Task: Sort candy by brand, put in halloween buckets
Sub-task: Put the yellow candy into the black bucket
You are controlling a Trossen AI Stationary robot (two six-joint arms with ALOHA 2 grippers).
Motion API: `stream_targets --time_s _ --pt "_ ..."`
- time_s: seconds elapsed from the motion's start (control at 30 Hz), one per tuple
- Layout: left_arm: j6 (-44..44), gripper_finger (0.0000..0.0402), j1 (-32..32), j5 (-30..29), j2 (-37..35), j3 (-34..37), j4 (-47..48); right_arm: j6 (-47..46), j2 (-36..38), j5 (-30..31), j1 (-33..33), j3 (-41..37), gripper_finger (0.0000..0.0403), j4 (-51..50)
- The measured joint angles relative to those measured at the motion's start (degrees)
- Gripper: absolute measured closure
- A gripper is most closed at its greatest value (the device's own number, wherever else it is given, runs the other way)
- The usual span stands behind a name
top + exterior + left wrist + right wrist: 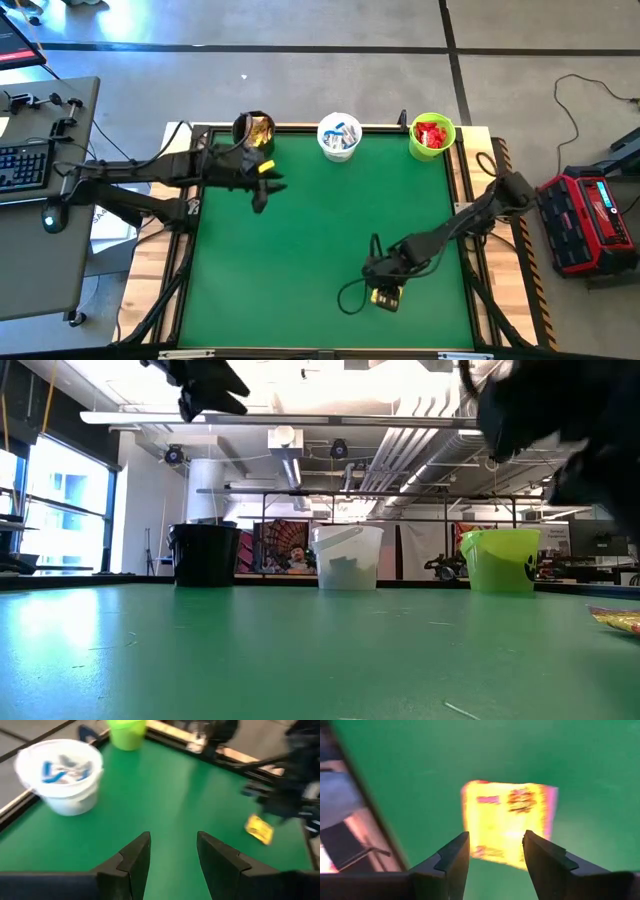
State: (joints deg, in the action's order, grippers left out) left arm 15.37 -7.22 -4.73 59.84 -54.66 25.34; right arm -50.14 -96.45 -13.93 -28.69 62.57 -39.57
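One yellow candy packet [507, 822] lies flat on the green mat [310, 250], near its right front; it also shows in the high view [387, 299] and the left wrist view [259, 829]. My right gripper [495, 852] points steeply down over it, open, a finger at each side of the packet's near part. My left gripper [172, 852] hangs open with nothing between its fingers, above the mat's far left [272, 185], beside the black bucket [255, 130]. The white bucket [339, 137] holds white-and-blue candy, the green bucket [432, 135] holds red candy.
The three buckets stand in a row along the mat's far edge, as the low view shows: black [205, 555], white [348, 557], green [498, 560]. Black rails [470, 200] frame the mat. A desk with a keyboard [25, 165] stands to the left, a red case [590, 215] to the right.
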Motion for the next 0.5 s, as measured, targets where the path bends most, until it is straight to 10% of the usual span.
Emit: stream_targets --time_s 0.5 --pt "-1.96 0.0248 9.74 -0.09 -1.03 1.61 0.25 11.54 -10.02 -9.79 10.23 0.06 0.0238 0.97"
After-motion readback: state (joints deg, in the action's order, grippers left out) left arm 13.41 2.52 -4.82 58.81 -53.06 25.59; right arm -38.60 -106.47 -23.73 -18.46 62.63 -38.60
